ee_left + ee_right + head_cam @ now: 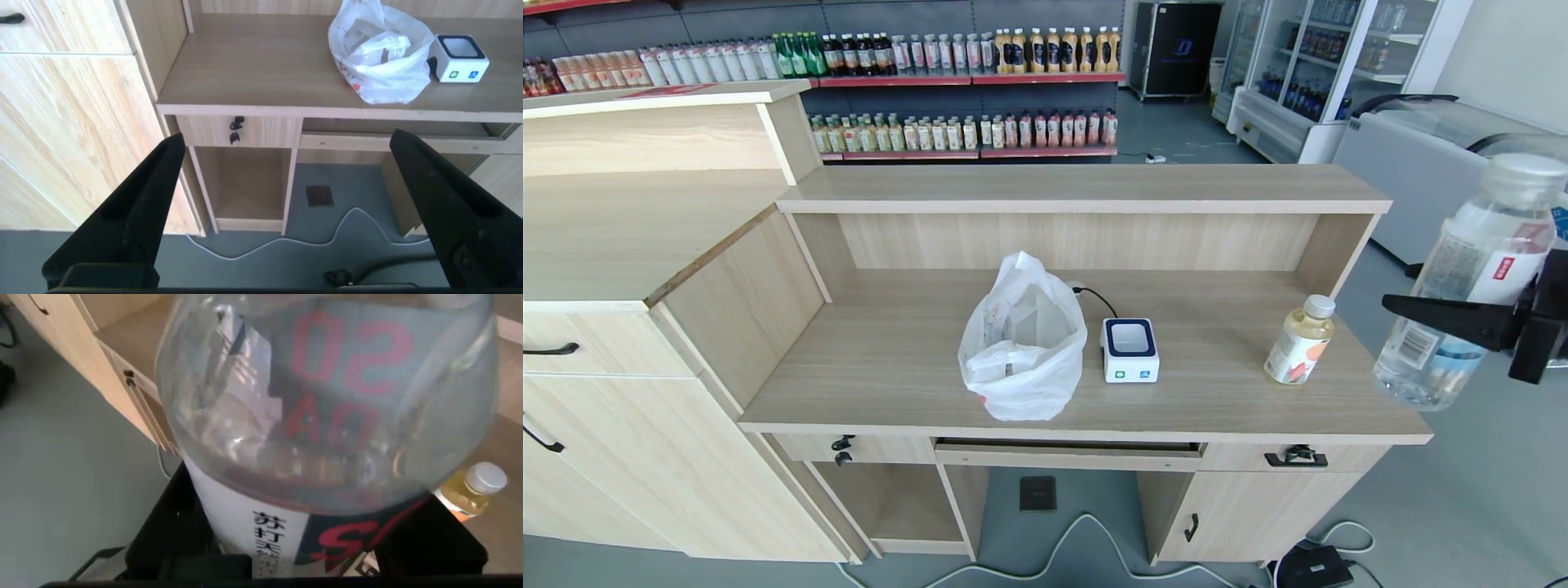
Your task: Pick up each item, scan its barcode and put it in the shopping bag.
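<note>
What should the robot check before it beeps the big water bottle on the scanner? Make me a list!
1. Water bottle held in the right claw: ok.
2. Scanner window bare, facing up: ok.
3. Barcode turned toward the scanner: not yet.
4. Yellow bottle upright between claw and scanner, clear of the path: cannot tell.
5. Shopping bag upright beside the scanner, mouth open: ok.
6. Left claw open, raised in front of the counter, out of the way: ok.
</note>
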Controlling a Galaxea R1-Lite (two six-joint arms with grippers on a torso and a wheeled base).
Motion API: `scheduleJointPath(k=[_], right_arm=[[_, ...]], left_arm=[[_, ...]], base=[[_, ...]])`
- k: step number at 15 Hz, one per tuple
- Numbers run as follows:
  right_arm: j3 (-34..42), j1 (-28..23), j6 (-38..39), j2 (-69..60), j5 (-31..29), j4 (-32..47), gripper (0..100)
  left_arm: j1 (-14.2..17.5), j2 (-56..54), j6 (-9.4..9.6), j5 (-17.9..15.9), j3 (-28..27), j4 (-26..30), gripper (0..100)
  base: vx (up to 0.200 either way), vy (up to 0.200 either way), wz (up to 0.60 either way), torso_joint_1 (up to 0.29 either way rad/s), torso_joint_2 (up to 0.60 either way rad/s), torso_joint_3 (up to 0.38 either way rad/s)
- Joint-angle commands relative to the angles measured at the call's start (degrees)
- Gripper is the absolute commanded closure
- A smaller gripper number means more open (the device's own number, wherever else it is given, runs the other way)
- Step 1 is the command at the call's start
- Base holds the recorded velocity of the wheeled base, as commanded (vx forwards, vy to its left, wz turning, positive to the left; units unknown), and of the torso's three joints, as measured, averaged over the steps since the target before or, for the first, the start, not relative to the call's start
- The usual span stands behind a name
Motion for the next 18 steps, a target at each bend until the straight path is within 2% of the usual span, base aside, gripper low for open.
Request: scheduleJointPath(k=[1,5,11,12,13,15,17,18], right_arm=[[0.86,-6.45,-9.06,4.3,-2.94,0.21,100],[-0.45,-11.99,-21.9,4.21,-5.93,-0.49,100],[-2.12,-17.26,-32.88,4.74,-5.93,-0.58,100],[-2.91,-17.44,-34.9,5.79,-6.28,-0.93,100],[-3.27,-17.53,-38.68,8.34,-7.78,-5.33,100],[-3.62,-16.38,-40.27,14.06,-10.32,-17.19,100],[-3.71,-11.29,-40.44,21.35,-14.63,-31.34,100],[-3.71,-9.62,-40.44,24.16,-15.42,-35.83,100]], left_arm=[[0.0,0.09,-0.02,0.0,0.01,-0.01,0],[0.0,0.09,-0.02,0.0,0.01,-0.01,0],[0.0,0.09,-0.02,0.0,0.01,-0.01,0],[0.0,0.09,-0.02,0.0,0.01,-0.01,0],[0.0,0.09,-0.02,0.0,0.01,-0.01,0],[0.0,0.09,-0.02,0.0,0.01,-0.01,0],[0.0,0.09,-0.02,0.0,0.01,-0.01,0],[0.0,0.09,-0.02,0.0,0.01,-0.01,0]], base=[[0.0,0.0,0.0,0.0,0.0,0.0],[0.0,0.0,0.0,0.0,0.0,0.0],[0.0,0.0,0.0,0.0,0.0,0.0],[0.0,0.0,0.6,0.002,0.0,0.002],[0.0,0.0,0.6,0.002,0.0,0.007],[0.0,0.0,0.6,0.005,0.0,0.007],[0.0,0.0,0.6,0.007,0.0,0.002],[0.0,0.0,0.6,0.012,0.01,0.002]])
